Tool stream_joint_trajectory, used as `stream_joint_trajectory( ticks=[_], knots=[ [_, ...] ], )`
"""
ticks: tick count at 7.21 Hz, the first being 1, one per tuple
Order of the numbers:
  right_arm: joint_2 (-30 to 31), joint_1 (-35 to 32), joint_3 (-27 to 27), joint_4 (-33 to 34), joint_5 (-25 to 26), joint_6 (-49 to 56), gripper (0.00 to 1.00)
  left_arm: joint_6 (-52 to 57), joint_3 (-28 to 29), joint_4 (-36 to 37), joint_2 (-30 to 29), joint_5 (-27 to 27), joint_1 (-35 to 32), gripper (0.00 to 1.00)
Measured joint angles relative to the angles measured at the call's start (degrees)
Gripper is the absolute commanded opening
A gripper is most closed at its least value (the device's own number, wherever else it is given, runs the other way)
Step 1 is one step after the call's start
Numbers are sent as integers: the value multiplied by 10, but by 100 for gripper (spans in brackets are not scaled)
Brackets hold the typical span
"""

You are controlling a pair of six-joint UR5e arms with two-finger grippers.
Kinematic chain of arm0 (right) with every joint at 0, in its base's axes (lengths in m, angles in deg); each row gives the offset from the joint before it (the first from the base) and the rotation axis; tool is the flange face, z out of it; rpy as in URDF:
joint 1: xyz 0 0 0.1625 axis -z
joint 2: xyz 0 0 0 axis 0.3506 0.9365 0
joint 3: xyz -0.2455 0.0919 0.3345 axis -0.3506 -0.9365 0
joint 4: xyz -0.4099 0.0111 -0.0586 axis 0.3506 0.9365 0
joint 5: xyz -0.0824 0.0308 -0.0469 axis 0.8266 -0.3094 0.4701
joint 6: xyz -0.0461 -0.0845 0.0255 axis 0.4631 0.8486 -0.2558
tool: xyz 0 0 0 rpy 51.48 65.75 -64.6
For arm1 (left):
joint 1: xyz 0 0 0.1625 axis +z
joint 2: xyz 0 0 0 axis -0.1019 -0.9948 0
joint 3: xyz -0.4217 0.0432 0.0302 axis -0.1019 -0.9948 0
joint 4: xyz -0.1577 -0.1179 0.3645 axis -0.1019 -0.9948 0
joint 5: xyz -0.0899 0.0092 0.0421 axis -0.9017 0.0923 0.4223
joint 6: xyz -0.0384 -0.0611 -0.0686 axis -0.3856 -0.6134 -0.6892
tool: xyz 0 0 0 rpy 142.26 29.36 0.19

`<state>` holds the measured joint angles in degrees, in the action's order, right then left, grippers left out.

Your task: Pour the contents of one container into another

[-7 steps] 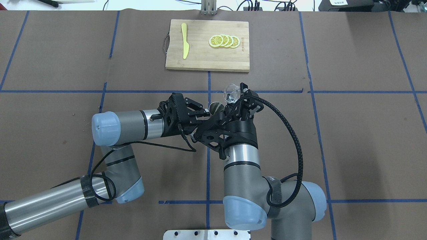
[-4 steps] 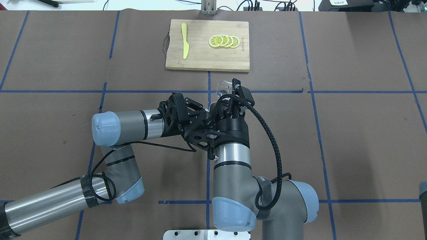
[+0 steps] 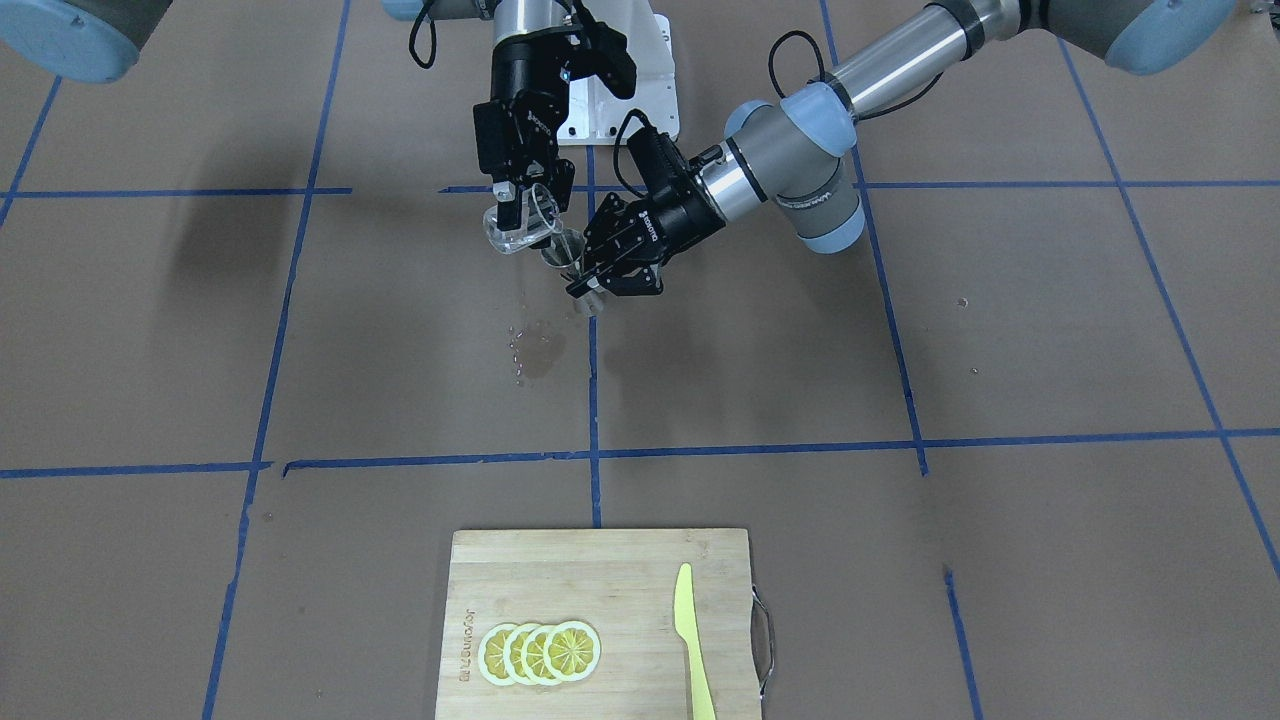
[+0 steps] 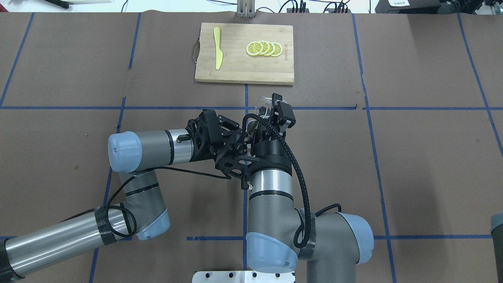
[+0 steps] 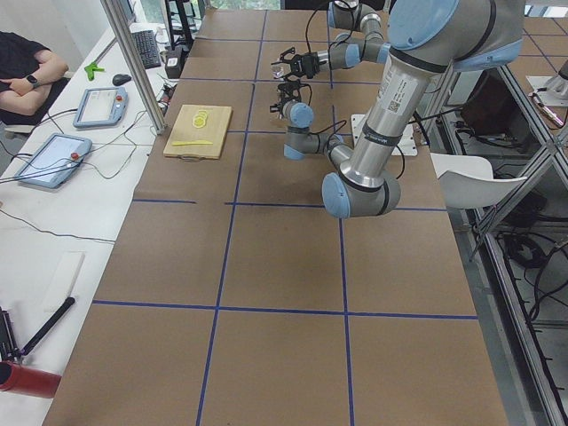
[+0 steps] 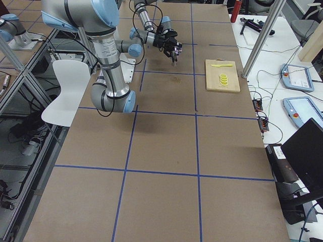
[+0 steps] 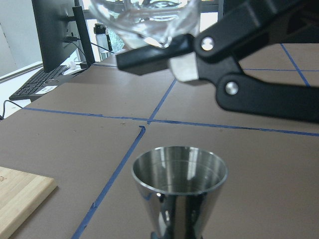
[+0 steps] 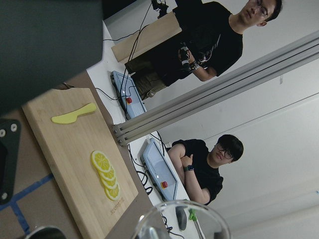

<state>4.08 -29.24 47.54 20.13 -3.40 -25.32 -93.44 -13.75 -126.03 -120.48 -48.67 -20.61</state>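
Looking from across the table (image 3: 900, 350), the right pincer (image 3: 522, 212) is clamped on the glass cup (image 3: 505, 240), which tips toward the jigger (image 3: 560, 248). The left pincer (image 3: 592, 285) grips the jigger near its waist. Both are held off the table, and wet spots (image 3: 535, 345) lie below them. From the left wrist, the jigger's open mouth sits just under the cup. From the right wrist, only the cup's rim shows. The glass is probably light, smooth, breakable and slippery when wet, so grip its wall. The steel jigger is stiff, and its waist suits a hold.
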Motion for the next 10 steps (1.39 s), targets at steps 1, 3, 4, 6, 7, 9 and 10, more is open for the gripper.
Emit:
stream_joint_trajectory(
  ticks=[1,3,4,6,7,9,10],
  knots=[
    [0,0,0,6,6,15,0,0,0,0,-1,0,0,0],
    [0,-1,-1,17,16,41,0,0,0,1,-2,0,0,0],
    [0,-1,-1,20,18,47,0,0,0,1,-2,0,0,0],
    [0,-1,-1,22,19,57,0,0,0,1,-2,1,0,0],
    [0,-1,-1,22,19,58,0,0,0,1,-2,1,0,0],
    [0,-1,-1,22,19,59,0,0,0,1,-2,1,0,0],
    [0,-1,-1,22,19,59,0,0,0,1,-2,1,0,0]
  ],
)
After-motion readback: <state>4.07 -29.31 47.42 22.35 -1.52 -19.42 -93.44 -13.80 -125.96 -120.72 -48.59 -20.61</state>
